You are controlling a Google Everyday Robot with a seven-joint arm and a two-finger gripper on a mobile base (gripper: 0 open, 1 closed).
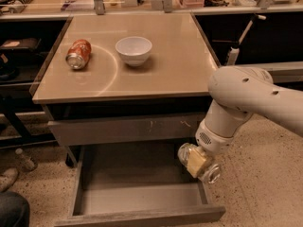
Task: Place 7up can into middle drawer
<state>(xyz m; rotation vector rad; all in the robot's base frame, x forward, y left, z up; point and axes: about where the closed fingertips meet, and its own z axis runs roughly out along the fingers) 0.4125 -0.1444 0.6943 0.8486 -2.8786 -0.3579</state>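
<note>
My gripper [197, 162] hangs from the white arm at the right, over the right side wall of the open middle drawer [142, 215]. Its yellowish fingers [195, 163] are shut across a small silvery can, the 7up can [211, 173], held on its side; its label colours do not show. The drawer is pulled out low at the front, with a bare grey floor and a plain front. The can is above the drawer's right rear corner, not touching the floor.
The closed drawer [128, 129] above has pale scratches on its front. On the tan tabletop [180, 65] an orange-red can [78, 54] lies on its side at left beside a white bowl [134, 49]. A person's shoe [8, 178] and knee are at bottom left.
</note>
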